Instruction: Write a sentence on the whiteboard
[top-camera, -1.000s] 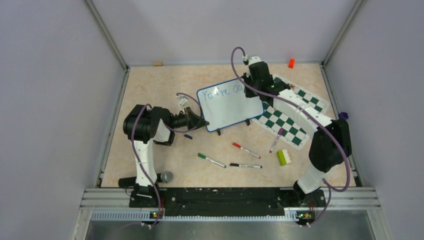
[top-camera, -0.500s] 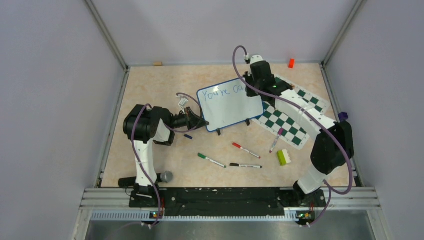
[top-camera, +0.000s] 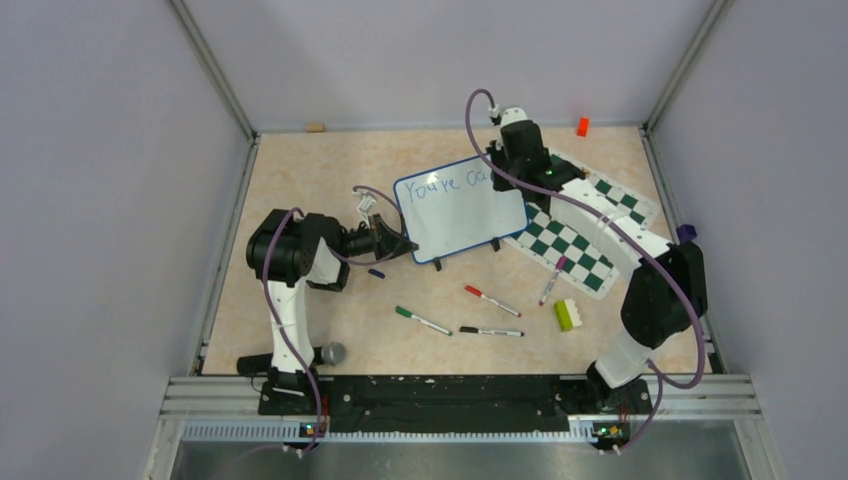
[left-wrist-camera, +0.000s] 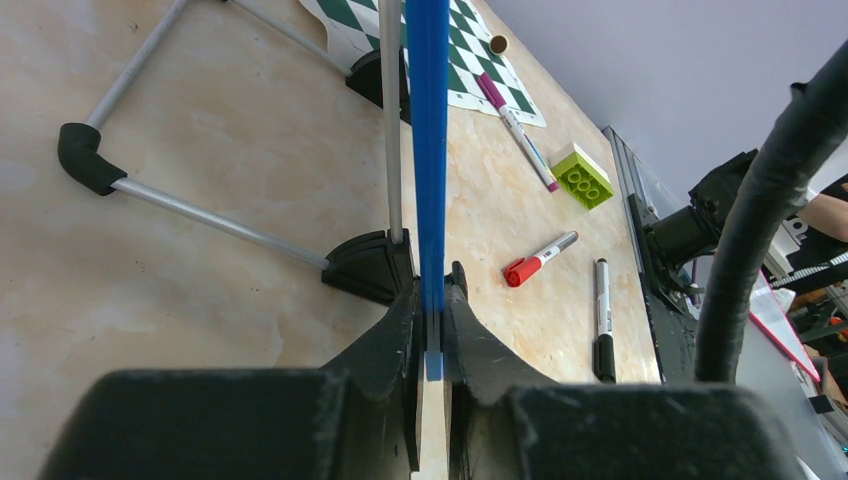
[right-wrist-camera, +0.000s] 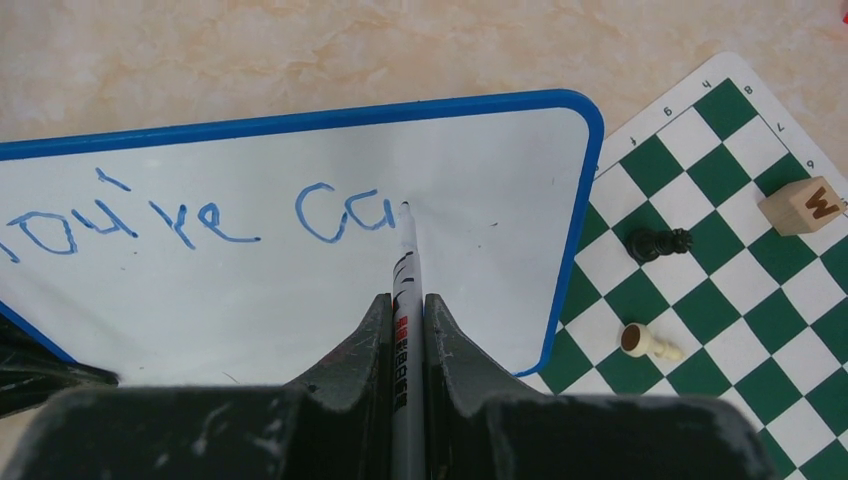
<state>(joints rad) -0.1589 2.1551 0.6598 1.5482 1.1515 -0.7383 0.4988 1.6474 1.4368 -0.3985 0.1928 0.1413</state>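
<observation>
Starting nearest you in the overhead view, three loose pens lie on the beige marbled tabletop (top-camera: 300, 180): a green-capped marker (top-camera: 422, 320), a black-capped marker (top-camera: 490, 331) and a red-capped marker (top-camera: 491, 300), with a lime-green toy brick (top-camera: 567, 314) to their right. Beyond them, your left gripper (left-wrist-camera: 430, 300) is clamped on the lower-left edge of the small blue-framed whiteboard (top-camera: 460, 215), which sits mid-table with its right edge over the green-and-white checkered chess mat (top-camera: 580, 245). Only the left wrist camera shows you that pinch, with the blue frame edge-on between the fingers and the silver wire stand (left-wrist-camera: 210, 225) behind it. Farther back, your right gripper (right-wrist-camera: 405, 305) is closed tight around a white-barrelled marker pen (right-wrist-camera: 405, 250). Overhead, the arm hides the pen's tip. The right wrist camera shows it touching the board just after the blue handwritten sentence (right-wrist-camera: 200, 220), which reads "You're ca". That camera alone picks out a black chess pawn (right-wrist-camera: 658, 242), a pale pawn (right-wrist-camera: 650, 342) and a wooden letter cube (right-wrist-camera: 805, 205) on the mat.
</observation>
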